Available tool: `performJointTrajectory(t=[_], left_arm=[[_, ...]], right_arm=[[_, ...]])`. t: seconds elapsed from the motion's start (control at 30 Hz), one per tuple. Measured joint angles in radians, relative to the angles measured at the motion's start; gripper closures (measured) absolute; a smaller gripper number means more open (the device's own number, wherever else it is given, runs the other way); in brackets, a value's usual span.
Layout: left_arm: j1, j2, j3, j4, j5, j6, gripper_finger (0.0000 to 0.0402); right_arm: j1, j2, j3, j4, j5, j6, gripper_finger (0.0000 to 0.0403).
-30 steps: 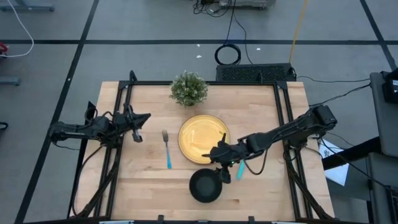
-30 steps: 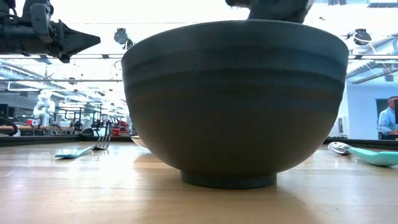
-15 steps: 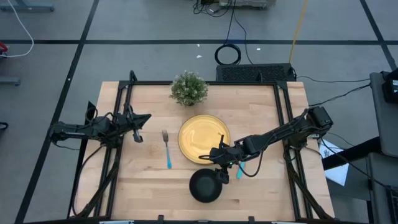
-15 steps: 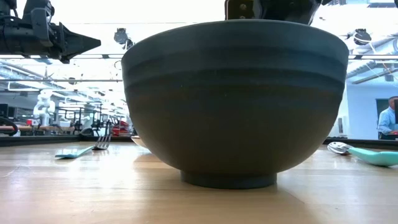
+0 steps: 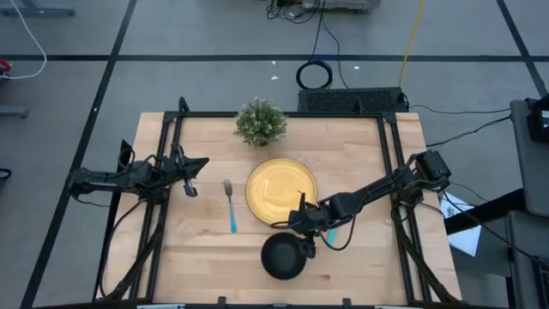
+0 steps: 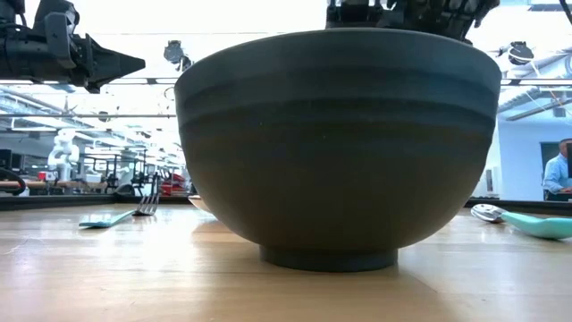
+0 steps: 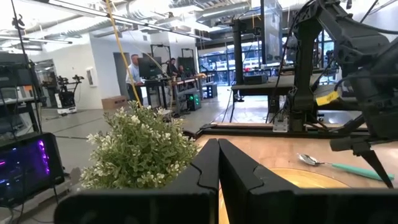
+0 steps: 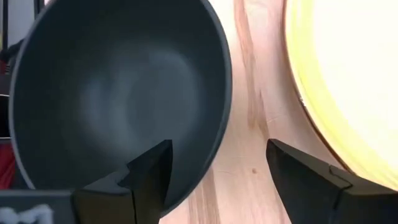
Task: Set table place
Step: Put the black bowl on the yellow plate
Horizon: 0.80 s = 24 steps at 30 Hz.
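Right gripper (image 5: 303,232) has been lowering toward the bowl's rim over the last second and is now hanging over the rim of the black bowl (image 5: 282,256), jaws spread wide and grasping nothing; in the right wrist view one finger (image 8: 149,171) is showing over the bowl's inside and the other over bare wood between bowl and yellow plate (image 8: 348,74). Bowl is standing upright on the table (image 5: 360,266), near its front edge, dark matte, empty, just in front of the plate. Plate is lying flat at table centre, nothing on it. Fork (image 5: 230,204) is lying to the plate's left, blue handle toward the front; spoon (image 6: 527,221) is lying to the plate's right, largely covered by the right arm from above. Potted plant (image 5: 260,121) is standing behind the plate. Left gripper (image 5: 190,176) is waiting clenched, holding nothing, at the left table edge, clear of the fork.
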Motion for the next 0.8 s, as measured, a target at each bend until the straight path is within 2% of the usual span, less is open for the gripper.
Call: performJointTrajectory(t=[0.57,0.8], left_arm=[[0.0,0.0,0.0,-0.003,0.0,0.001,0.0394],[0.0,0.0,0.0,-0.008,0.0,0.001,0.0394]], right_arm=[[0.003,0.0,0.0,0.045,0.008,0.089,0.0151],[0.021,0.0,0.0,0.041,0.033,0.071,0.0151]])
